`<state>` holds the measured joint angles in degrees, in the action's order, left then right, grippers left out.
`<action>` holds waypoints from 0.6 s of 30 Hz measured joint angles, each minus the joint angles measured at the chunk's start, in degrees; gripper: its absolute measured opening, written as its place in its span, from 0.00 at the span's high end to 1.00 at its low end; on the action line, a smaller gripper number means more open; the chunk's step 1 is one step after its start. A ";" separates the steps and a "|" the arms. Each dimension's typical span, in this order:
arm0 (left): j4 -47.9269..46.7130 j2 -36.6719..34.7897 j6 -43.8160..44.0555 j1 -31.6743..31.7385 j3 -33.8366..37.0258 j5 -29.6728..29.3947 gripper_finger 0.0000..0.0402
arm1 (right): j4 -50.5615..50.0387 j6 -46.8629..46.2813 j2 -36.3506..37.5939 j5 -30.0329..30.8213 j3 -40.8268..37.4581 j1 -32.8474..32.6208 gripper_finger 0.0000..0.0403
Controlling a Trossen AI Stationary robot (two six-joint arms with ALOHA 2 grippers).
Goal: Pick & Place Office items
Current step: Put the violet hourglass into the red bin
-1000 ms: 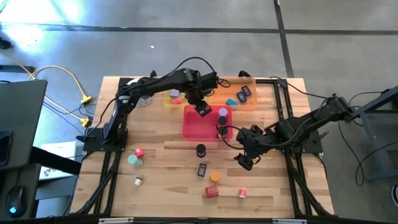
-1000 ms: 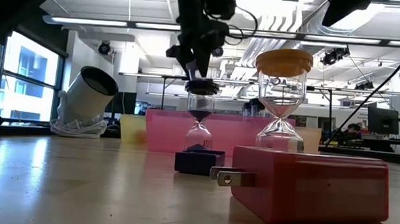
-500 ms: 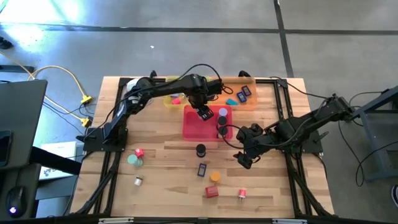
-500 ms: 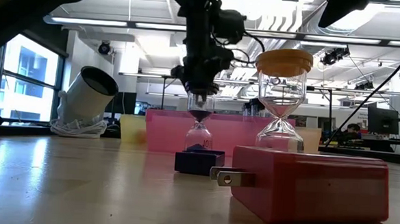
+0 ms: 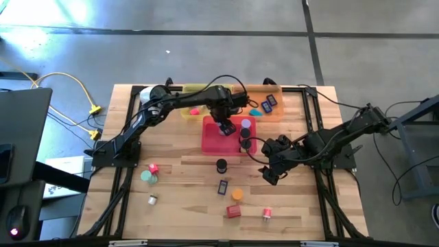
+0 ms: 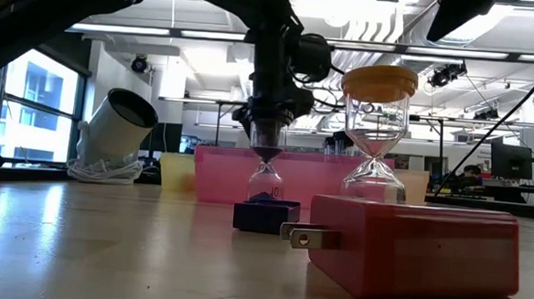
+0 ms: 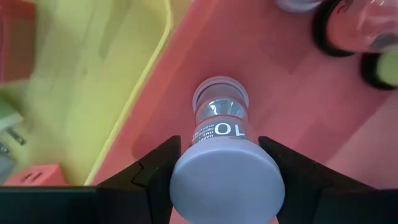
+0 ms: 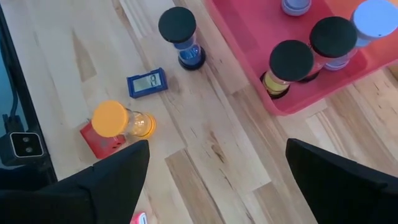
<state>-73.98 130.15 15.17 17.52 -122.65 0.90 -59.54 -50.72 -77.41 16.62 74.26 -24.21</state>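
- Over the pink tray [image 5: 209,137], the left gripper [image 5: 223,126] pinches a lilac-capped sand timer [image 7: 222,168] between its two dark fingers [image 7: 152,177], one on each side of the near cap.
- The timer stands on end, its long axis straight up and down, lilac cap toward the wrist and far end toward the tray floor; I cannot tell whether it touches.
- It sits near the tray's wall beside the yellow tray [image 7: 87,93].
- In the same pink tray, two black-capped timers [image 8: 291,62] stand upright near another lilac-capped one [image 8: 375,17].
- On the bare wood stand a black-capped timer with a blue base [image 8: 179,28] and an orange-capped timer [image 8: 112,119], which stands near a red block [image 6: 417,249].
- A small blue clock [image 8: 147,81] lies flat between them.
- The right gripper [image 5: 271,175] hangs beside the pink tray, fingers spread, holding nothing.
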 joint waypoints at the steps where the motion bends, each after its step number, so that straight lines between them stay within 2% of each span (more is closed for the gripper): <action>1: 0.41 0.00 -0.16 0.00 0.00 0.03 0.51 | -0.06 0.00 0.00 0.00 0.00 0.00 0.09; 8: 0.80 0.00 -0.56 0.91 0.00 3.46 0.51 | -0.78 0.02 0.00 0.45 0.00 0.00 0.09; 18: 1.40 0.00 0.60 1.51 0.00 3.32 0.50 | -2.51 0.02 0.00 1.25 0.00 0.02 0.09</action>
<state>-72.58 130.15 15.77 19.03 -122.65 4.23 -62.05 -50.70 -77.41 17.86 74.26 -24.18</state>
